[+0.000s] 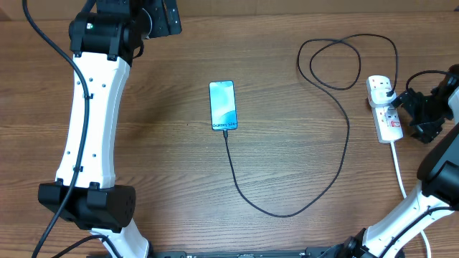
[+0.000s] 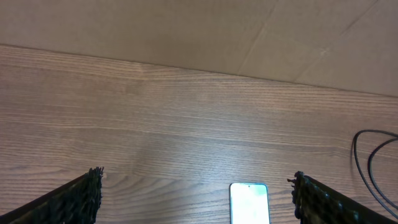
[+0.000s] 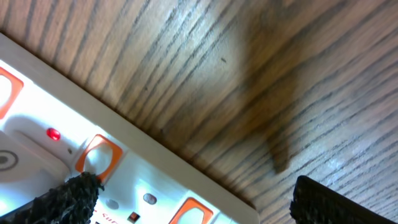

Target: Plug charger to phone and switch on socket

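Observation:
The phone [image 1: 223, 105] lies mid-table with its blue screen lit. The charger's black cable [image 1: 287, 212] runs from the phone's near end, where its connector tip [image 1: 225, 132] touches, in a wide loop to the black plug [image 1: 388, 91] in the white socket [image 1: 386, 122] at the right. My right gripper [image 1: 406, 115] stands open right beside the socket. In the right wrist view, one of its fingertips [image 3: 78, 190] is against an orange switch [image 3: 99, 155], and a red light [image 3: 53, 134] glows. My left gripper [image 1: 166, 18] is open at the far edge, and the phone [image 2: 249, 202] shows between its fingers.
The socket's thick white cord [image 1: 399, 168] runs toward the table's front right. Loops of black cable [image 1: 337, 64] lie behind the socket, and they also show at the right edge of the left wrist view as cable [image 2: 367, 162]. A brown wall [image 2: 186, 31] borders the table's far edge.

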{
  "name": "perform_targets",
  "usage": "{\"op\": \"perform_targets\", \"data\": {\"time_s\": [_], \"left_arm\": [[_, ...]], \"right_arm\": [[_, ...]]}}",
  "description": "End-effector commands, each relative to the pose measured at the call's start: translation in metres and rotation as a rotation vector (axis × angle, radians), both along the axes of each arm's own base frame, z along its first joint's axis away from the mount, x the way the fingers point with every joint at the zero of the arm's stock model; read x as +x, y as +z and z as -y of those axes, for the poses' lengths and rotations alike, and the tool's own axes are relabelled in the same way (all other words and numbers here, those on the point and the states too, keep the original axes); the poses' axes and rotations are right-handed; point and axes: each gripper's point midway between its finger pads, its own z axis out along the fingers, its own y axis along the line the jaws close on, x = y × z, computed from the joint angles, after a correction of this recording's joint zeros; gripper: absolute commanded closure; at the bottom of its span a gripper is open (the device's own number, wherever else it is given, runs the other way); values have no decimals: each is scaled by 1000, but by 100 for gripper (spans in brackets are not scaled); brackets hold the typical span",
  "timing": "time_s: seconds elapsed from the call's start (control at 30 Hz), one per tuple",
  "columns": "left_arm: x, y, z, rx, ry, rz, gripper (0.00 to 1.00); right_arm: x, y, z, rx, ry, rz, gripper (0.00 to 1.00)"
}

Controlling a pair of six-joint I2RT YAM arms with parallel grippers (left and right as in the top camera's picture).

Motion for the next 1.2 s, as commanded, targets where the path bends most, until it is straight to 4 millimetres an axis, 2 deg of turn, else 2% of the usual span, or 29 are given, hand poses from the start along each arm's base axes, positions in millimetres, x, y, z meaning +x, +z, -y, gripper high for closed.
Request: {"op": "perform_targets", "data": {"time_s": [0.0, 0.1, 0.2, 0.23, 0.3, 0.33, 0.47, 0.5, 0.6, 0.7, 0.97, 1.07, 1.1, 1.17], "left_arm": [[1, -1, -2, 20, 2, 1, 0], [1, -1, -2, 20, 2, 1, 0], [1, -1, -2, 20, 2, 1, 0], [1, -1, -2, 20, 2, 1, 0], [1, -1, -2, 20, 2, 1, 0], [1, -1, -2, 20, 2, 1, 0], [1, -1, -2, 20, 2, 1, 0], [1, -1, -2, 20, 2, 1, 0], [1, -1, -2, 20, 2, 1, 0], [1, -1, -2, 20, 2, 1, 0], [1, -1, -2, 20, 2, 1, 0], [1, -1, -2, 20, 2, 1, 0], [1, -1, -2, 20, 2, 1, 0], [1, -1, -2, 20, 2, 1, 0]], "right_arm": [[-7, 11, -7, 9, -18, -6, 0], [-12, 52, 5, -50, -69, 54, 0], [-19, 92, 4, -89, -75, 115, 0], [-24, 113, 0, -105, -75, 142, 0], [-33, 134, -8, -116, -71, 161, 0], [-43, 149, -19, -117, -63, 166, 0], [-57, 176, -52, -105, -20, 196, 0], [-59, 184, -66, -111, 13, 215, 0], [-66, 197, -103, -124, 107, 262, 0], [-83, 207, -144, -140, 203, 329, 0], [-154, 227, -188, -226, 309, 505, 0], [-173, 225, -192, -227, 308, 527, 0], [-183, 224, -199, -196, 319, 528, 0], [-187, 224, -210, -139, 342, 538, 0]]}}
